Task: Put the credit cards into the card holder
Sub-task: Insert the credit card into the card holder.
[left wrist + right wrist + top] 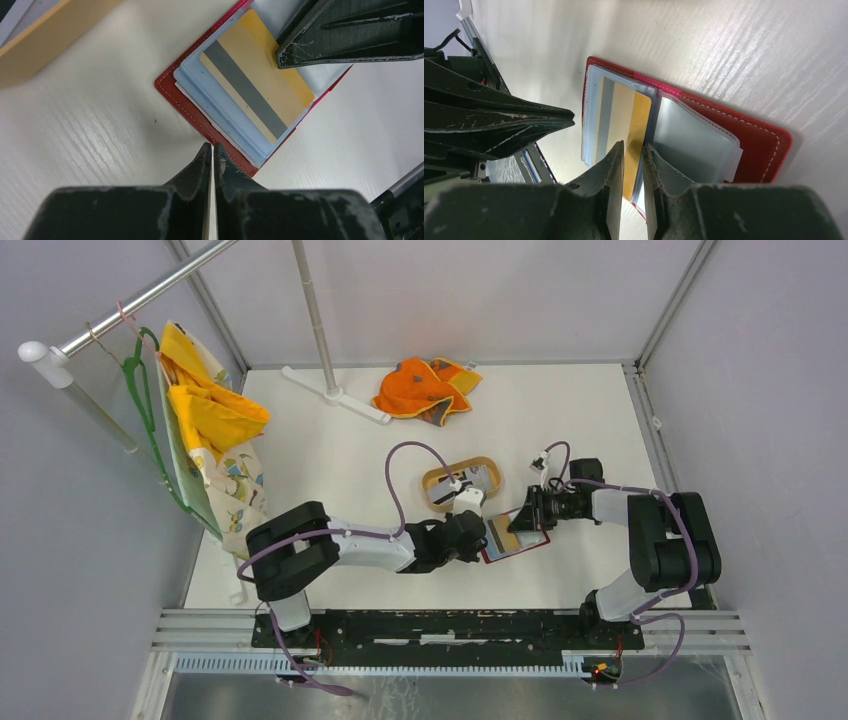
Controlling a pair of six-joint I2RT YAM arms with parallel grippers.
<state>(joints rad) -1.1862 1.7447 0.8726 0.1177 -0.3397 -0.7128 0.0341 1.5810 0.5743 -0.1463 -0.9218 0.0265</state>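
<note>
One gold, grey-striped card (pixel 255 87) lies in the open holder (pixel 515 540) on the table (pixel 330 460), long axis slanting across our left wrist view. Left end effector (pixel 210 147) sits closed at the red edge. Right end effector (pixel 634 145) is over the card; it is not gripping. No view shows the holder whole

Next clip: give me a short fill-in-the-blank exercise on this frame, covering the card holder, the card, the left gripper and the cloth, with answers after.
1. The card holder lies ___, its pale sleeves showing.
2. The gold card in the holder bears a ___ stripe.
3. The left gripper has its fingers ___, close to the holder's red edge.
4. The crumpled cloth in the overhead view is ___.

Missing words: open; grey; shut; orange.
</note>
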